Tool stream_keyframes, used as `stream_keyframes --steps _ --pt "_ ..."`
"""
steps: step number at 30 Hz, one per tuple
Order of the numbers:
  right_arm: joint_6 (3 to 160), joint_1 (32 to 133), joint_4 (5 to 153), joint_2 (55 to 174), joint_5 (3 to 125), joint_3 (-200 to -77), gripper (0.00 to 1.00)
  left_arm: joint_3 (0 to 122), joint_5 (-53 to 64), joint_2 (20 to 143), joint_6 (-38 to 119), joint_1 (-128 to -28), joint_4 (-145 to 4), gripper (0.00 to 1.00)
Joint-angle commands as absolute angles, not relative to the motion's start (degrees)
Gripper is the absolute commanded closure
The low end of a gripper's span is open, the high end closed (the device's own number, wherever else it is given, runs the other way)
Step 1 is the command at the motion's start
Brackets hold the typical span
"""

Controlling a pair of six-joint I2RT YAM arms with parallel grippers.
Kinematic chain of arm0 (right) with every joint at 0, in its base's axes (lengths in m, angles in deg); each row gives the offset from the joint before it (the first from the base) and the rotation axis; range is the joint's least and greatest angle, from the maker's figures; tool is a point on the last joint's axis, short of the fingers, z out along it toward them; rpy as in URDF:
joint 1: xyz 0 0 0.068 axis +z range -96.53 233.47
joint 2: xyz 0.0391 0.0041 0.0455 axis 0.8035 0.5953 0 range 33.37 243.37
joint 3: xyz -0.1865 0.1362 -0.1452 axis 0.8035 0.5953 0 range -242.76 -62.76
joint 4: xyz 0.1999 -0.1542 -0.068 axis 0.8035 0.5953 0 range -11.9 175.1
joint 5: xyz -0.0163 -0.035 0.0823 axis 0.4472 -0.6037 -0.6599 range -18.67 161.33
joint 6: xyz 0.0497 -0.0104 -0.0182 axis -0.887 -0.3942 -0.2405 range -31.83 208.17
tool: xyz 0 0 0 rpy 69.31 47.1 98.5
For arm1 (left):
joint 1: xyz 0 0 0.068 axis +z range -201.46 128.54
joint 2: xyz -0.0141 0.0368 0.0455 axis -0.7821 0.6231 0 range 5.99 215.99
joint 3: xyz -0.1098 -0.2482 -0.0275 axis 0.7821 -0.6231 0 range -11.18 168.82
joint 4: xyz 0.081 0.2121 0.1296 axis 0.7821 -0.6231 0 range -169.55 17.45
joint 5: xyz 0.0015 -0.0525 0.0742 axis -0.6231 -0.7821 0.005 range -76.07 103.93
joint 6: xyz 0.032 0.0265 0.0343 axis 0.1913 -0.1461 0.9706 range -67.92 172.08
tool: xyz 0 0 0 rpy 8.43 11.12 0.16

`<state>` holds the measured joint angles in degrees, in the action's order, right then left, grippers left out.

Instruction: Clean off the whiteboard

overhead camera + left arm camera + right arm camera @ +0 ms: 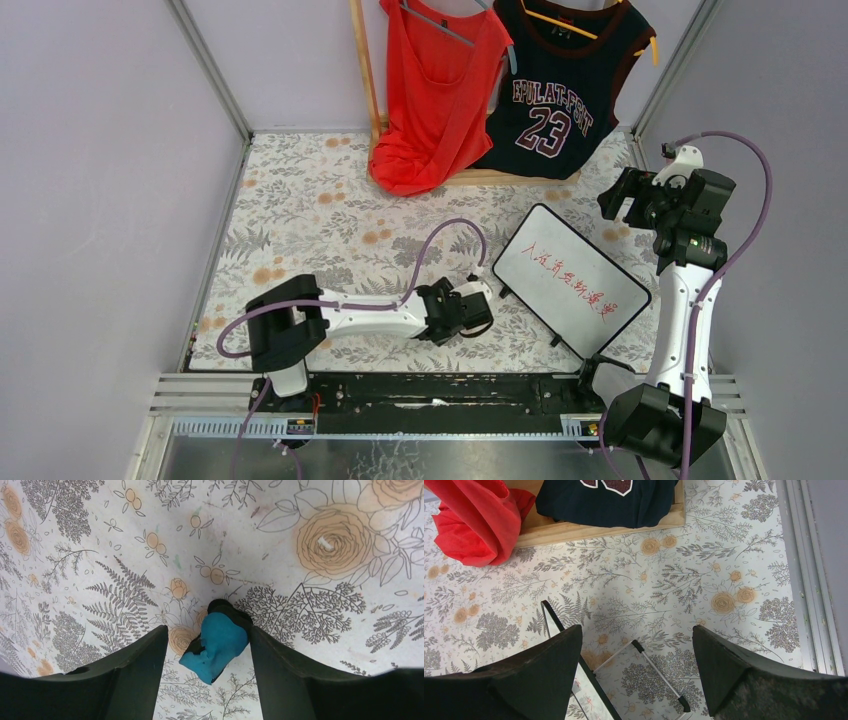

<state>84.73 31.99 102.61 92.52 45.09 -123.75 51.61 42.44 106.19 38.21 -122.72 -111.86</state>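
Left gripper (207, 628), fingers apart, straddles a blue eraser (217, 647) lying on the floral tabletop (100, 555). The eraser sits skewed, nearer one finger, so closing could twist it loose. Right gripper (635, 628) hangs wide apart, empty. Whiteboard (572, 280), red writing unerased, stands propped at right and could tip under wiping pressure.

White whiteboard (565, 262), black frame, red writing; tablecloth's (320, 200) grey-orange floral; red tank top (435, 90), navy jersey (560, 60), teal eraser (220, 642).

A red tank top (435, 90) and dark jersey (560, 85) hang over the floral tablecloth (330, 200).
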Motion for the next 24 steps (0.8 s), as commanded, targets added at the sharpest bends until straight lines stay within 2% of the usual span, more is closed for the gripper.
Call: stream_keyframes --steps 1,16,20,24 --pt "85.4 32.1 100.3 91.6 43.8 -123.8 0.12 52.7 44.4 106.9 38.6 -121.1 -108.5 0.4" --pt "85.4 32.1 100.3 91.6 43.4 -123.6 0.12 48.1 37.5 91.8 36.3 -116.5 -106.0 0.42" --pt "85.4 32.1 100.2 91.7 43.4 -123.6 0.12 47.1 35.0 91.3 35.7 -116.4 -106.8 0.43" --pt "85.4 32.1 100.1 91.6 43.5 -123.5 0.12 47.1 33.5 92.6 35.4 -116.2 -108.1 0.49"
